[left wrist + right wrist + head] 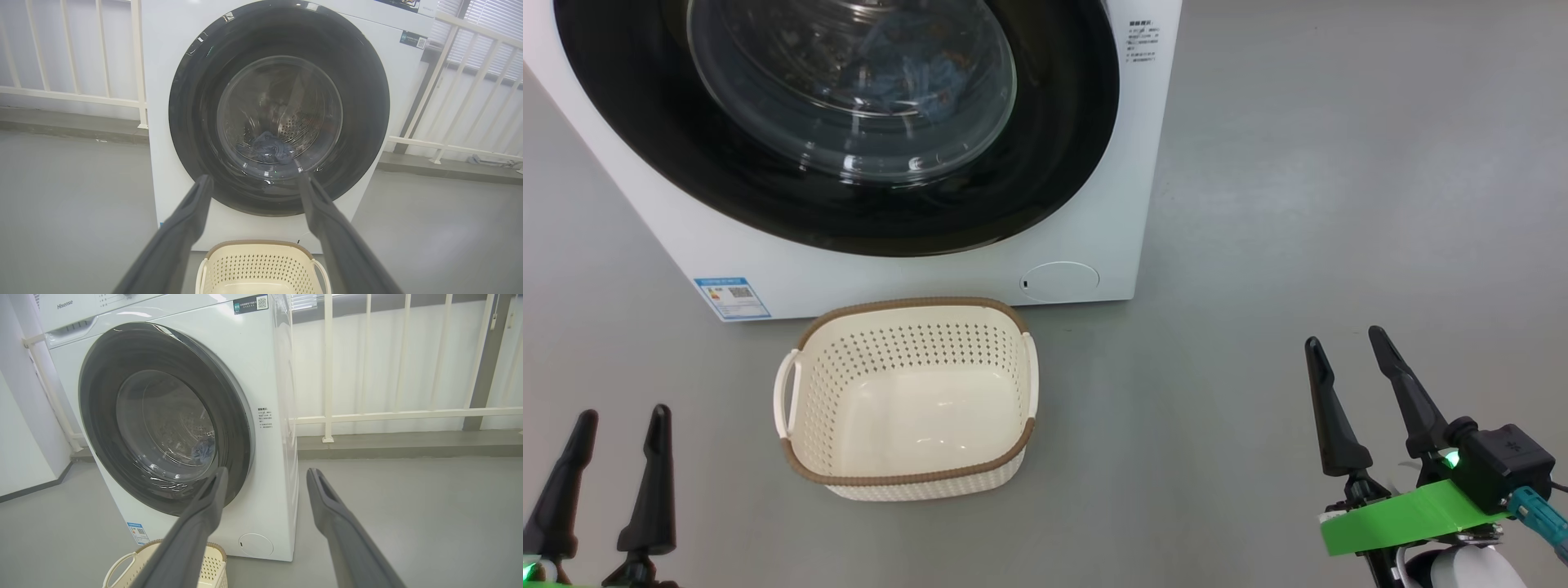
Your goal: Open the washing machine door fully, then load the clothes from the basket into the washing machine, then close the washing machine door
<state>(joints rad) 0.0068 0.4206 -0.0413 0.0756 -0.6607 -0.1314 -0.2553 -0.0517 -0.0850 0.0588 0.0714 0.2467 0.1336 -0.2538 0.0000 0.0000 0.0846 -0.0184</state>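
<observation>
Jaws apart and empty on both the left gripper (625,412) and the right gripper (1343,336); task judged at its last step.
Basket (907,304) stands bare just before the washing machine (1131,204); the clothes (907,73) lie in the drum behind the washing machine door (1062,147), which appears shut. Next move calls only for confirming the latch. Head view gives the basket's bare floor; right wrist view, from the side, gives the door rim lying flat against the cabinet front.

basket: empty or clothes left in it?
Empty. The head view shows the basket's bare cream floor with nothing on it. Blue clothes lie behind the glass of the shut washing machine door.
</observation>
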